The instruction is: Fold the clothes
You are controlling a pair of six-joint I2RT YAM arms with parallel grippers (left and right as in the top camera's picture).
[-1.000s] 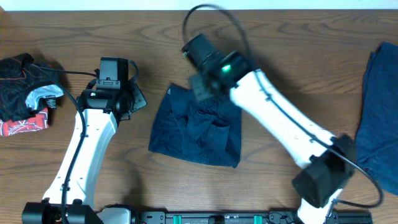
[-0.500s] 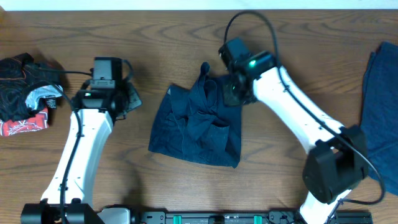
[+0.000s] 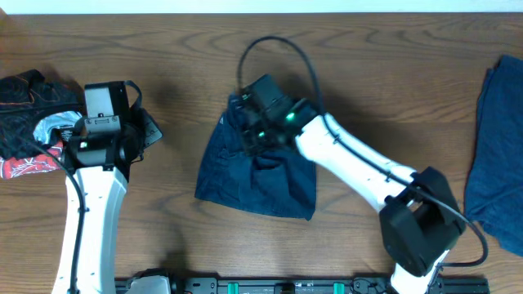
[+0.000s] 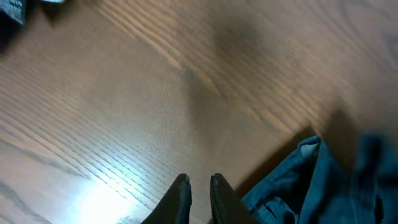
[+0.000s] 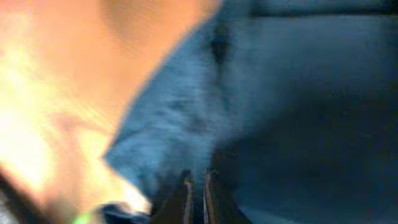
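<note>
The navy shorts (image 3: pixel 257 167) are spread mid-table — the right gripper (image 5: pixel 195 186) is set over them, jaws nearly closed (any grip cannot be told); the left gripper (image 4: pixel 198 190), nearly closed, holds nothing.

Changes since the earlier views:

- Left arm: its gripper (image 3: pixel 140 137) now sits farther left on the desk (image 3: pixel 188 49), nearer the black, red and white garment heap (image 3: pixel 33 114) and farther from the navy shorts (image 3: pixel 257 175).
- Right arm: its gripper (image 3: pixel 249 131) comes back left from the shorts' upper right corner, now over the upper middle of the cloth.
- Navy shorts: the flap raised half a second ago at the top edge is still up, by the right gripper.
</note>
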